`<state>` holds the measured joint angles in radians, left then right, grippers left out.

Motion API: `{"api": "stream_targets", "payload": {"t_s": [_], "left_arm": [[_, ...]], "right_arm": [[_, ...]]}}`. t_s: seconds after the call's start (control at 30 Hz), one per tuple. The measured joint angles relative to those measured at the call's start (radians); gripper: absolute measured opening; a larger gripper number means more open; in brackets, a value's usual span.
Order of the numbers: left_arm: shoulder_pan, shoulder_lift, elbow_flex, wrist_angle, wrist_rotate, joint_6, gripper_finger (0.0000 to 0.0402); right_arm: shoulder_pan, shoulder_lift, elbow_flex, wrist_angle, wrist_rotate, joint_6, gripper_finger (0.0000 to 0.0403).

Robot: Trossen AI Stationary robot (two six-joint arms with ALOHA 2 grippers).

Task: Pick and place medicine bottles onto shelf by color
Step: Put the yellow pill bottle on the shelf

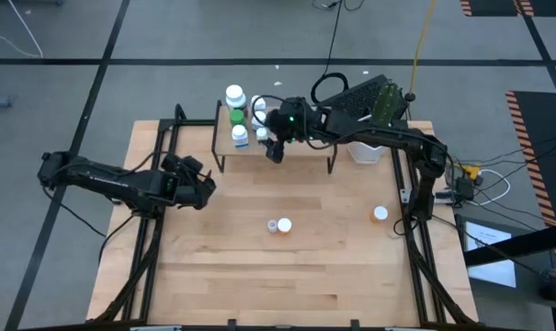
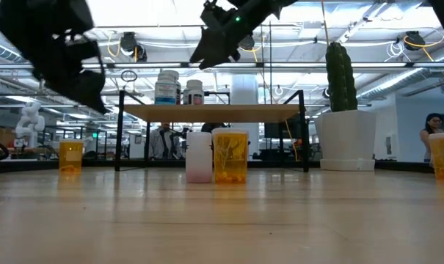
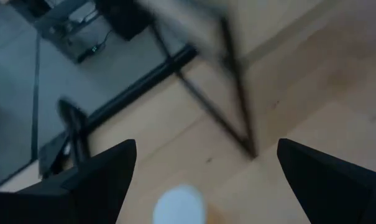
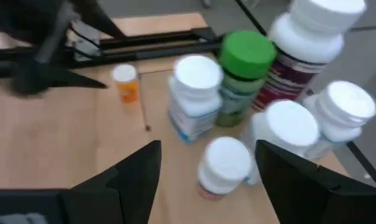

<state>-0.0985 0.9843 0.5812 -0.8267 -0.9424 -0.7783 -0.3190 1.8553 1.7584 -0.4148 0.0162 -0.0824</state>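
Note:
The shelf (image 1: 300, 138) stands at the table's far side on thin black legs. Several medicine bottles cluster on its left end, one of them green-capped (image 4: 247, 56) and the others white-capped (image 4: 197, 74). My right gripper (image 1: 275, 150) is open and empty, above the shelf beside this cluster (image 4: 207, 149). My left gripper (image 1: 202, 188) is open and empty at the table's left, above an orange bottle with a white cap (image 3: 178, 205) that stands on the table (image 2: 71, 155). A white bottle (image 2: 199, 156) and an orange bottle (image 2: 230, 156) stand together mid-table. Another orange bottle (image 1: 380, 214) stands at the right.
A white pot (image 2: 346, 143) with a tall cactus (image 2: 340, 73) stands by the shelf's right end. A shelf leg (image 3: 237, 93) is just ahead of my left gripper. Bare tabletop (image 1: 287, 276) lies along the near side.

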Motion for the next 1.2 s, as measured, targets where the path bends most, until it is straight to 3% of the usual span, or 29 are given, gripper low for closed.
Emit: {"api": "stream_targets", "payload": {"t_s": [0.33,0.53,0.73,1.2], "left_arm": [[0.164,-0.068,-0.174,0.073,0.058,-0.078,0.0392],[0.271,-0.063,-0.260,0.280,0.147,0.032,0.0392],[0.353,-0.062,-0.292,0.339,0.226,0.083,0.0385],[0.423,-0.062,-0.308,0.445,0.443,0.234,0.0201]], "right_arm": [[0.050,-0.120,-0.215,0.223,-0.073,0.058,0.0256],[0.066,-0.180,-0.318,0.343,-0.072,0.064,0.0256],[0.066,-0.234,-0.371,0.348,-0.070,0.063,0.0256],[0.066,-0.297,-0.415,0.323,-0.074,0.083,0.0256]]}}
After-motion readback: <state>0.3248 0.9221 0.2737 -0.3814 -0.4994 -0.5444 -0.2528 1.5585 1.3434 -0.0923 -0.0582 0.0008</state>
